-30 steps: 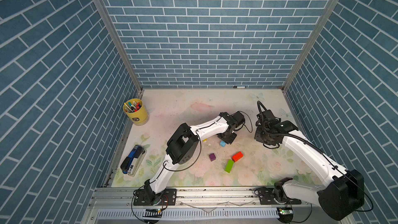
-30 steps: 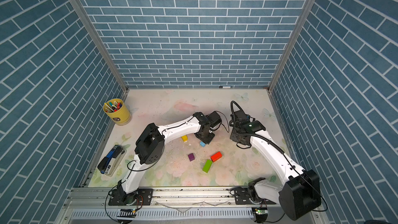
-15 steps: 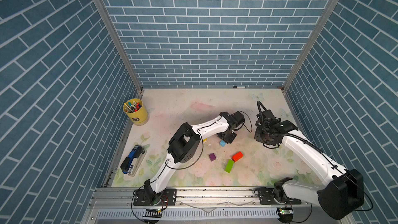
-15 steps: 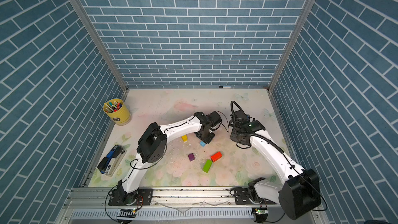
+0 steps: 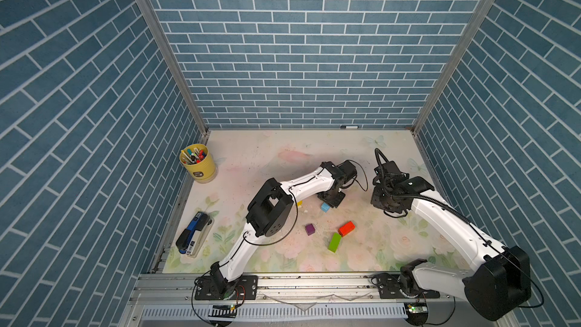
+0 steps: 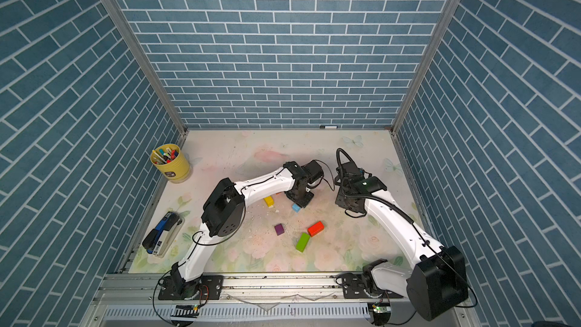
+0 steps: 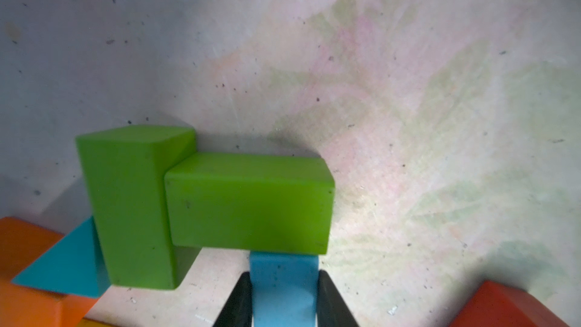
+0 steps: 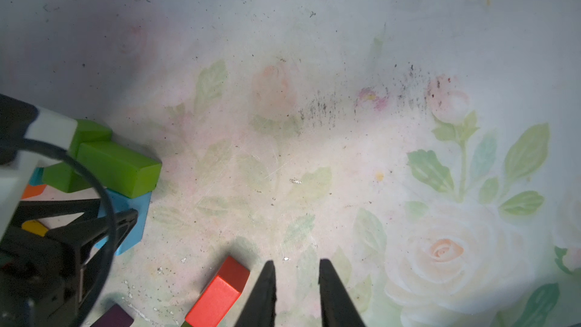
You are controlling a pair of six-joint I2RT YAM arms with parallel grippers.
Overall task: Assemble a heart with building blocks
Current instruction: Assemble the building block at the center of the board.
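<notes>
Floral table (image 5: pixel 283 158): yellow cup (image 5: pixel 200 170) holds pens (image 5: pixel 193 155); left pincer (image 7: pixel 284 276) clamps light-blue brick (image 7: pixel 283 297); right pincer (image 8: pixel 297 265) partly open, empty.

A yellow cup (image 5: pixel 198 169) full of marker pens (image 5: pixel 193 155) stands left of centre in both top views, on the floral table (image 5: pixel 267 152). A blue-and-black stapler (image 5: pixel 192 238) lies lower left. A black marker (image 5: pixel 349 127) lies against the blue brick wall (image 5: pixel 298 42).

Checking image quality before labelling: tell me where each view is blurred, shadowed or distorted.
In both top views: sharp, evenly lit, wide-angle perspective splays the brick walls. Left wrist view: green blocks slightly soft, shadow behind them, one corner dim. Right wrist view: left arm a close blur; floral table hazy.
</notes>
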